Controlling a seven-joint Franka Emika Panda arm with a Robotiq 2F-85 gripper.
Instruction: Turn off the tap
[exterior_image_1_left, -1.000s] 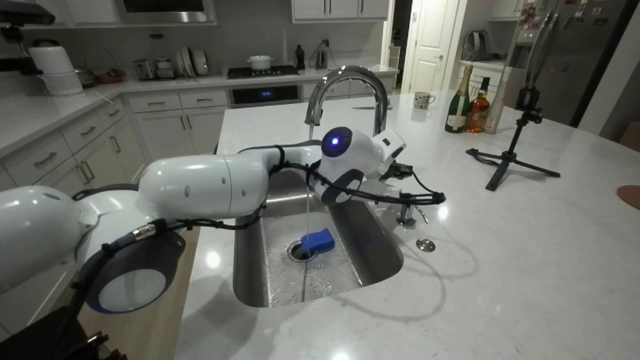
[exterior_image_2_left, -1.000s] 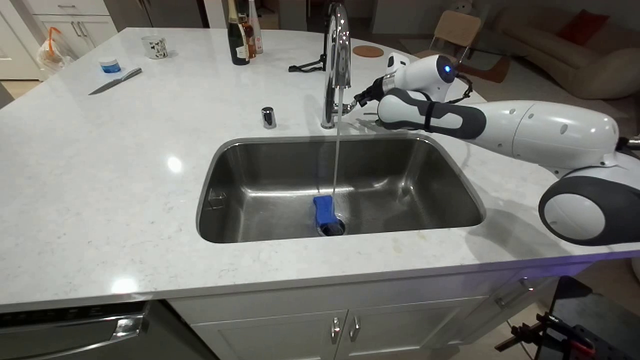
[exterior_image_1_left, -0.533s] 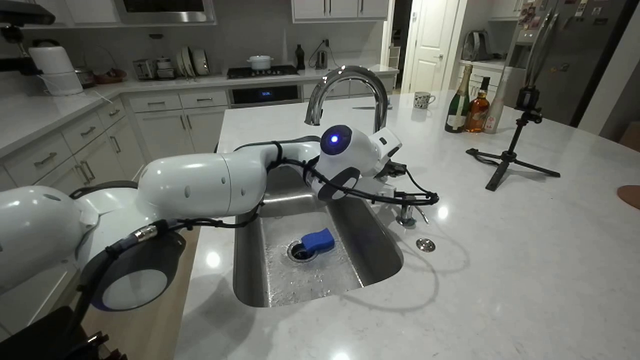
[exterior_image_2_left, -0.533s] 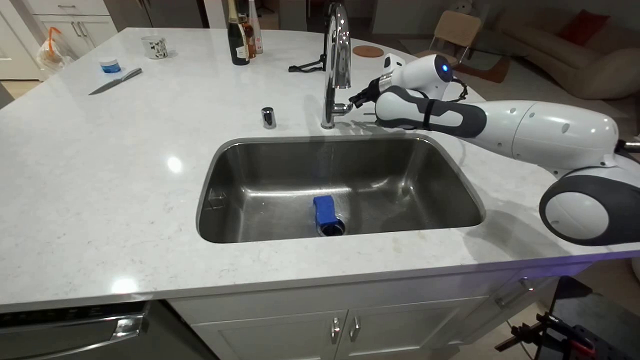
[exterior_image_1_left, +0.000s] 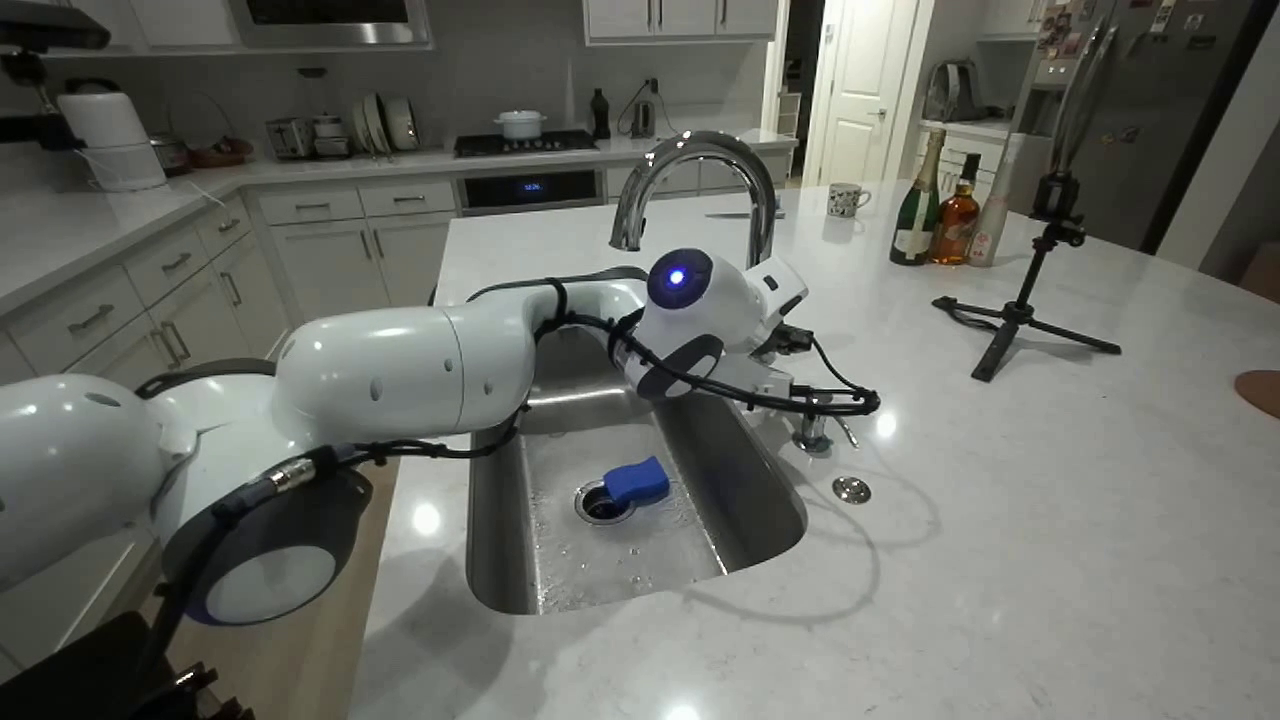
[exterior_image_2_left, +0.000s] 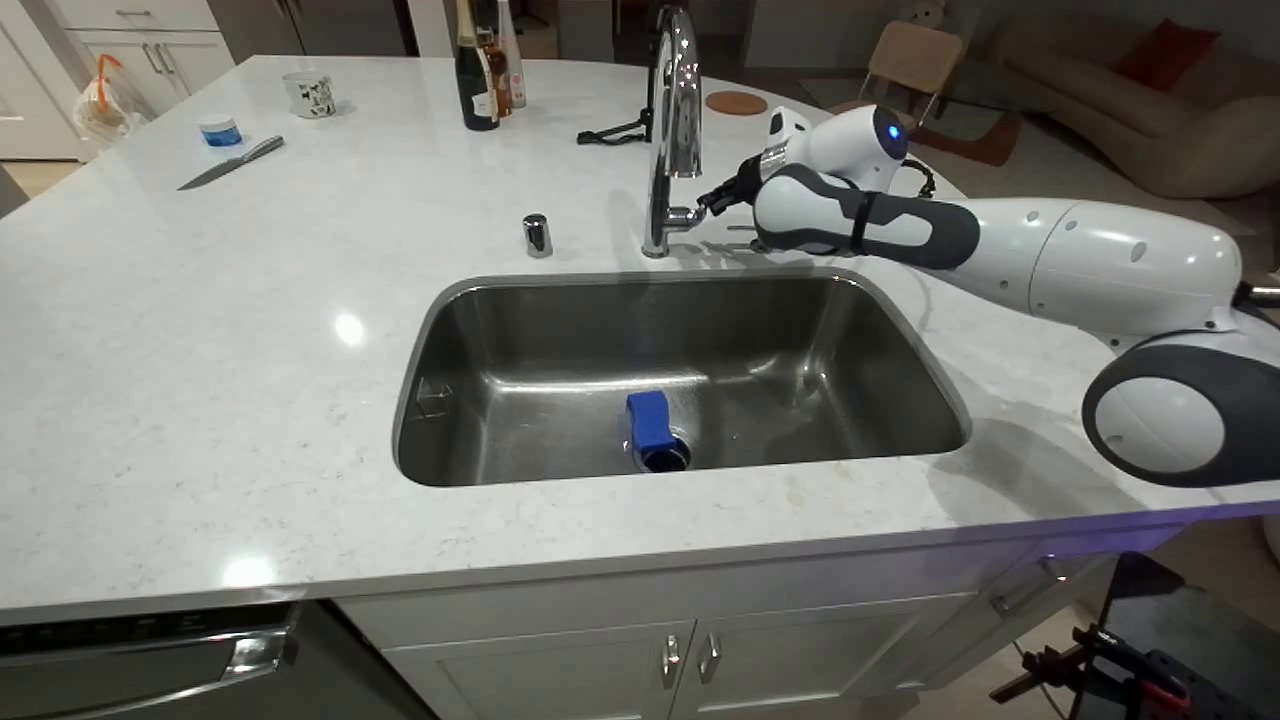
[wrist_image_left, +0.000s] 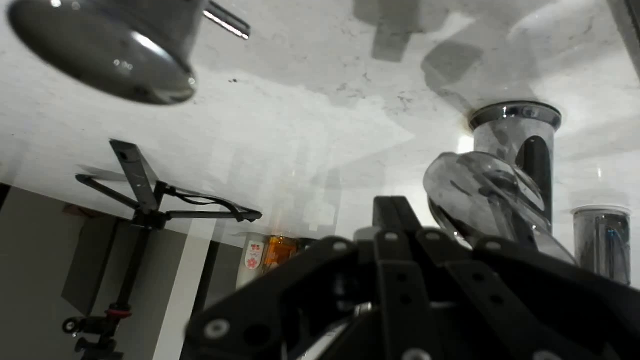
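The tap is a tall chrome gooseneck that shows in both exterior views. No water runs from its spout. Its upright base and its side handle part show at the right in the wrist view. My gripper is shut, with its black fingertips together and nothing between them. In an exterior view the gripper is right at the end of the tap's side handle; I cannot tell whether they touch. In an exterior view the arm hides the fingertips and the tap's base.
The steel sink lies in front of the tap, with a blue sponge beside the drain. A short chrome fitting stands near the tap. A chrome dispenser, a black tripod and bottles stand on the counter.
One second ago water ran from the spout; half a second ago it had stopped. The gripper has moved slightly toward the tap, with little motion since half a second ago.
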